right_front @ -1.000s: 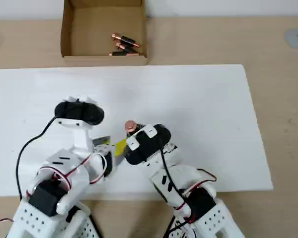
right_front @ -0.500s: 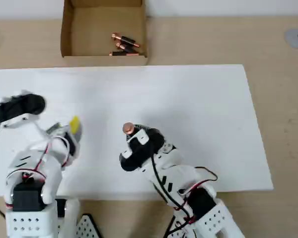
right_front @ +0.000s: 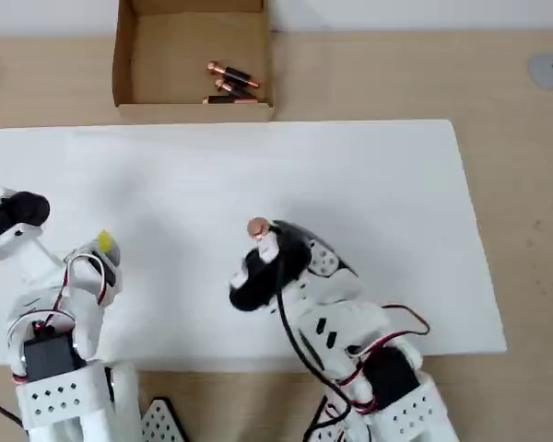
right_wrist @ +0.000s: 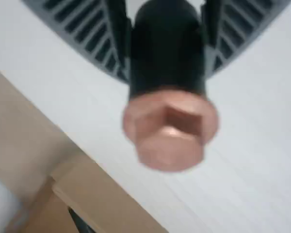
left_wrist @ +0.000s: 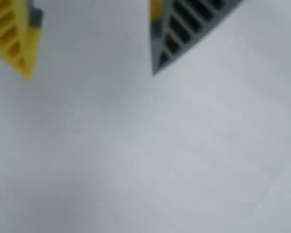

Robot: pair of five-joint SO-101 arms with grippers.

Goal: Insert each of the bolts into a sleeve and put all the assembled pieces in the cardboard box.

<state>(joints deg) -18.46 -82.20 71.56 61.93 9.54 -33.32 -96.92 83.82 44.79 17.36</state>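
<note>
My right gripper (right_front: 263, 241) stands near the middle of the white sheet (right_front: 369, 184), shut on a black sleeve (right_wrist: 167, 53) with a bolt in it. The bolt's copper head (right_wrist: 169, 128) sticks out of the sleeve and points towards the cardboard box (right_front: 124, 64); from above the head (right_front: 257, 227) shows at the gripper's tip. Three assembled pieces (right_front: 230, 83) lie in the box's right part. My left gripper (right_front: 101, 247) sits at the sheet's left side, open and holding nothing. Its yellow finger (left_wrist: 14, 39) and grey finger (left_wrist: 184, 34) stand wide apart over bare sheet.
The box stands on the wooden table (right_front: 396, 74) just beyond the sheet's far edge, and a corner of the box (right_wrist: 87, 204) shows past the bolt head. A small grey disc (right_front: 551, 69) lies at the table's far right.
My left arm has swung away from the right gripper to the sheet's left side, its fingers now empty. The right gripper, holding the sleeve and bolt, has shifted slightly towards the box.
</note>
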